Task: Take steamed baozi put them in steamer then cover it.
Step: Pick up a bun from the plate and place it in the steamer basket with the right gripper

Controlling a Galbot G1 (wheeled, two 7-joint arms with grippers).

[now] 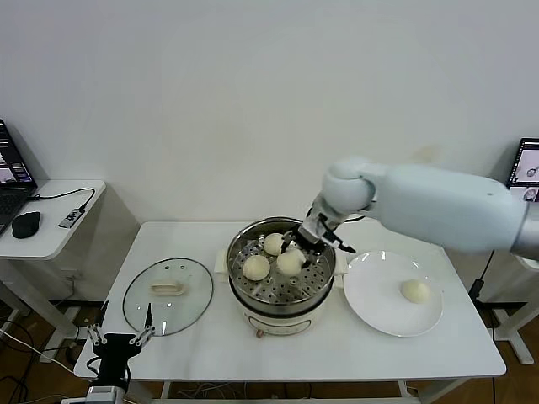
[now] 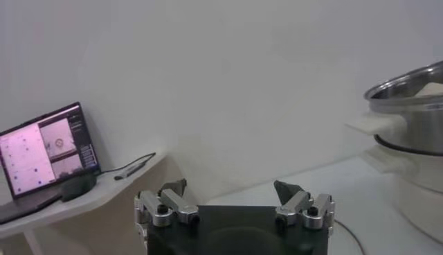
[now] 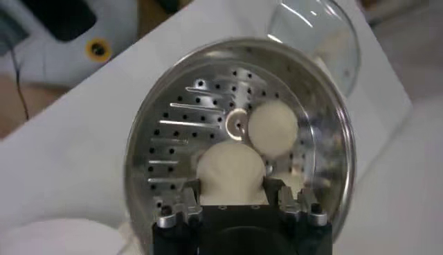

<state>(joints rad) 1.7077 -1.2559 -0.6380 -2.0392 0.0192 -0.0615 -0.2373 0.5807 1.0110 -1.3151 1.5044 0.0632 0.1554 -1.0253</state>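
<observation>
Nearest the head camera, the left gripper hangs at the front left edge of the white rectangular worktop, jaws released and spread wide, grasping nothing. Just beyond it lies a round clear glass lid with a pale handle, flat on the worktop. Further left, apart from the worktop, a white side desk carries a black mouse and an open laptop.

At centre stands the round shiny stainless-steel steamer on its cream-white base, uncovered, with two small round cream-white steamed baozi on its perforated tray. The right gripper reaches into the pot from behind, jaws clenched on a third steamed baozi above the tray; the arm overhangs the rear rim.

To the right, just beside the steamer, a flat round white plate holds one remaining bun.
</observation>
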